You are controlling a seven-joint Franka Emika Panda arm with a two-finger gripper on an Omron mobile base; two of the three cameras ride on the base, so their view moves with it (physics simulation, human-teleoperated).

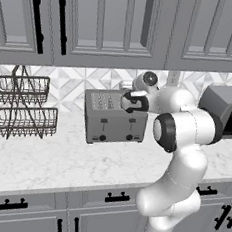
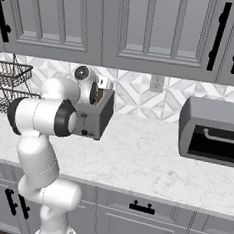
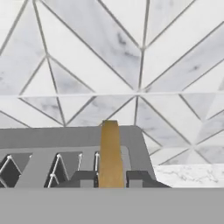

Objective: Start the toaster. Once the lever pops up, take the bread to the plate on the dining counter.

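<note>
The toaster (image 1: pixel 115 116) stands on the marble counter (image 1: pixel 58 162) against the tiled backsplash (image 3: pixel 140 52), its front with two black levers and two black knobs facing out into the room. In the left base view it sits a little left of centre, with a two-tier wire basket rack (image 1: pixel 21 106) at its nine o'clock, well apart, and a dark-grey oven (image 1: pixel 226 111) at its three o'clock, partly behind the robot's elbow. Grey wall cabinets (image 1: pixel 122 23) with black handles hang above, and drawers with black pulls run under the counter edge.

The bread (image 3: pixel 110 153) stands upright in the rightmost slot of the toaster, its golden-tan edge rising clear above the top panel; in the hand view it points straight to twelve o'clock, with the empty wire-guided slots lying at its nine o'clock. The gripper (image 3: pixel 111 178) is down over that end of the toaster, and its two dark fingertips (image 3: pixel 83 178) sit pressed against either face of the slice, pinching it low, near the slot mouth.

In the right base view the white arm folds across in front of the toaster (image 2: pixel 96 114), hiding most of it, with the oven (image 2: pixel 213 132) at its three o'clock across a bare stretch of marble.
</note>
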